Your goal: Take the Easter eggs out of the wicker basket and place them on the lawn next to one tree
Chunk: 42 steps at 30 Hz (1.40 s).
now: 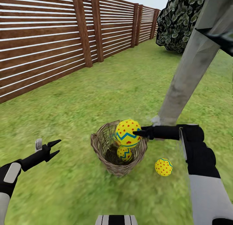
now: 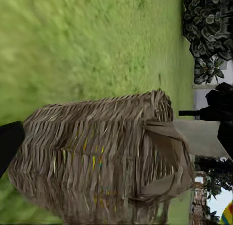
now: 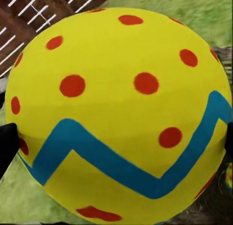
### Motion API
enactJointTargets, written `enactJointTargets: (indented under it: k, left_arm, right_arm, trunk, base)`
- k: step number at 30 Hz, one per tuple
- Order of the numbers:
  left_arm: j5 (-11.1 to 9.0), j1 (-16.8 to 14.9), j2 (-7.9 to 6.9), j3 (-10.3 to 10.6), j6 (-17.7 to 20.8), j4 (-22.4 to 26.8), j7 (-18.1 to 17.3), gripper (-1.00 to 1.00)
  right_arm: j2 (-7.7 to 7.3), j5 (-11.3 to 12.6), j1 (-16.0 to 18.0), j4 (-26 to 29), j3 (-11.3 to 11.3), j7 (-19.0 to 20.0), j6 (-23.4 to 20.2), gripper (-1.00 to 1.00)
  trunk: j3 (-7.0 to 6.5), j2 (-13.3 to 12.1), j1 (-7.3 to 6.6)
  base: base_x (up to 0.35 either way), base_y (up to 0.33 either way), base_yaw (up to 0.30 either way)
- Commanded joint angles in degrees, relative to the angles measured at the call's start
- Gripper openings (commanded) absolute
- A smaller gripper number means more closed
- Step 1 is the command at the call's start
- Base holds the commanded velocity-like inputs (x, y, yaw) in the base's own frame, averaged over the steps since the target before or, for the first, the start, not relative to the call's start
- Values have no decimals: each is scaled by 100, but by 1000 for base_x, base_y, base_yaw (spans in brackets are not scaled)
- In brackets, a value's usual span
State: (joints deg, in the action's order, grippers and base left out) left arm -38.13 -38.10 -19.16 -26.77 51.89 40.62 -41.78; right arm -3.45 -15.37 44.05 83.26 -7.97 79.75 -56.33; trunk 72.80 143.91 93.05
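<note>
Fenced lawn (image 1: 97,88), trunk (image 1: 184,82) close by. Right gripper (image 1: 137,133) pinching an egg (image 1: 127,133) over the basket (image 1: 118,168); second egg (image 1: 124,153) below inside, third (image 1: 163,167) on grass beside. Left gripper (image 1: 54,148) spread, apart.

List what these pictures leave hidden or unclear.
- Right claw: the held egg covers its fingertips in the head view; in the right wrist view the egg shows them merely as dark slivers.
- Basket floor: the second egg and shadow hide it.
- Tree crown: cut off by the head view's top edge.
- Third egg: its underside is hidden against the lawn.
</note>
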Motion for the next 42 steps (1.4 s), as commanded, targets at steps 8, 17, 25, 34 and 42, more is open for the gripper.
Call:
enactJointTargets:
  k: [8, 17, 25, 34, 42]
  left_arm:
    - [8, -5, 18, 14, 15, 33, -84, 100]
    - [16, -5, 209, 29, 14, 65, -82, 100]
    - [-3, -5, 367, 782, 30, 1025, -593, 100]
    - [-2, -5, 632, 1674, 23, 1324, -2172, 100]
    - [-2, -5, 566, 1635, 22, 1292, -2199, 100]
  right_arm:
    - [-48, -594, -436, -178, -3147, -706, 470, -100]
    - [-95, -1250, -459, -2880, -3773, -4660, 4387, -100]
    - [-426, -1352, -439, -5429, -3187, -7879, 5880, -100]
    - [-599, -1355, -379, -6238, -2759, -8317, 5949, -100]
    - [-582, -1359, -357, -6243, -2728, -8318, 5949, -100]
  trunk:
    - [-174, -9, -25]
    - [-373, -21, -48]
    - [-418, -24, -54]
    - [-418, -24, -54]
    - [-329, -18, -43]
  base:
    - [-107, 0, 0]
    - [0, 0, 0]
    - [0, 0, 0]
    - [0, -186, 0]
    - [0, -22, 0]
